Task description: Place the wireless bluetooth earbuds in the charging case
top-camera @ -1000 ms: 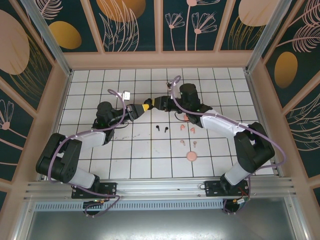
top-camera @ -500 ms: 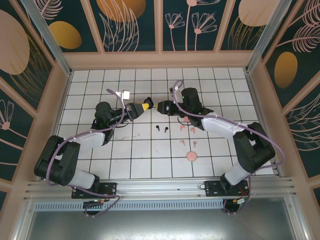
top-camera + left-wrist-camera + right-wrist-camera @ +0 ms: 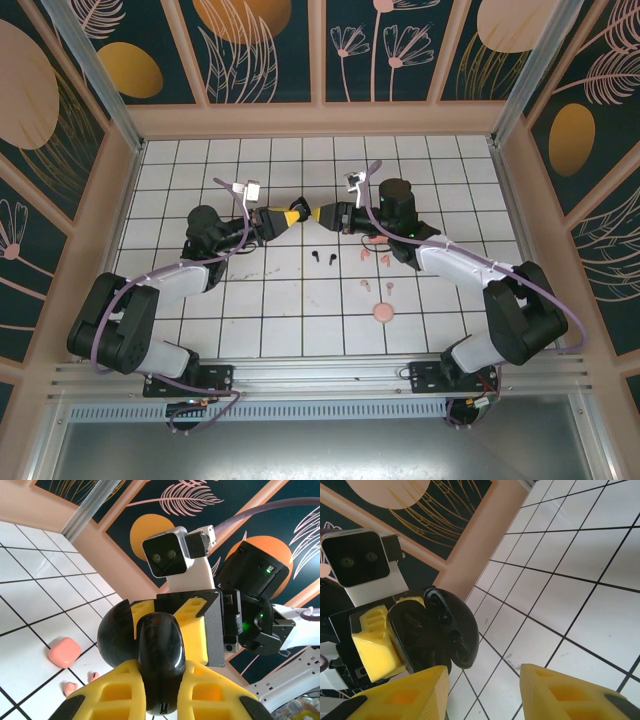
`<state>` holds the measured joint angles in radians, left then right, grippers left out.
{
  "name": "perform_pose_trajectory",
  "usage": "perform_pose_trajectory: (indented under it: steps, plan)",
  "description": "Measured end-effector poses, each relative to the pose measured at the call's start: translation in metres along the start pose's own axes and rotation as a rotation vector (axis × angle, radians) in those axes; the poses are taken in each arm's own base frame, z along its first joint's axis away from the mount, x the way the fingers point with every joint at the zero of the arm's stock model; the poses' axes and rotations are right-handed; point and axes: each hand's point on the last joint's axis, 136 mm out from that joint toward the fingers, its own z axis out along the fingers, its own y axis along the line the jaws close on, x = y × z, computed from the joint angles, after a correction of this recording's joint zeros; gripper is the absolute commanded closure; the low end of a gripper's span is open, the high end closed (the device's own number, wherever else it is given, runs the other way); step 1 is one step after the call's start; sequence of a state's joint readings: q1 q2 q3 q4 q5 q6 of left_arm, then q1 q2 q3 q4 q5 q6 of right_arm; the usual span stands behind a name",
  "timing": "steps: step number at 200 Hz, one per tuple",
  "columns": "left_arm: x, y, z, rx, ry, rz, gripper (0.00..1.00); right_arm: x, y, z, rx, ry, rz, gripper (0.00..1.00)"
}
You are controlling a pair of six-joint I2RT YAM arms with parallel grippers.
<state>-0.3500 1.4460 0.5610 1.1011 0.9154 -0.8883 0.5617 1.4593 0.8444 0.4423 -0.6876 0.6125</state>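
My left gripper [image 3: 292,214] is held above the tiles, shut on the black charging case [image 3: 160,650]. The case's lid hangs open [image 3: 455,625], showing its dark sockets. Facing it from the right, my right gripper [image 3: 322,213] has its yellow fingers [image 3: 405,695] spread apart at the case's edge, with nothing between them. On the floor below lie two black earbuds [image 3: 315,256] and several pale pink earbuds [image 3: 365,286].
A pink case [image 3: 382,313] lies on the tiles nearer the arm bases, and another pink case [image 3: 65,652] shows under the right arm. The pen's wooden walls [image 3: 320,120] ring the tiled floor.
The right arm's wrist has swung to the right and its gripper now points level at the case. My left gripper has lifted slightly, still holding the case.
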Motion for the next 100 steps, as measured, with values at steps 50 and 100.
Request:
perform_pose_trajectory:
  steps: [50, 100]
  plan:
    - [0.001, -0.004, 0.0, 0.021, 0.011, 0.001, 1.0, -0.005, 0.008, 0.0, -0.027, 0.001, -0.013, 0.6]
    - [0.001, -0.005, 0.0, 0.023, 0.012, -0.002, 1.0, -0.011, 0.013, 0.004, -0.047, -0.008, -0.023, 0.62]
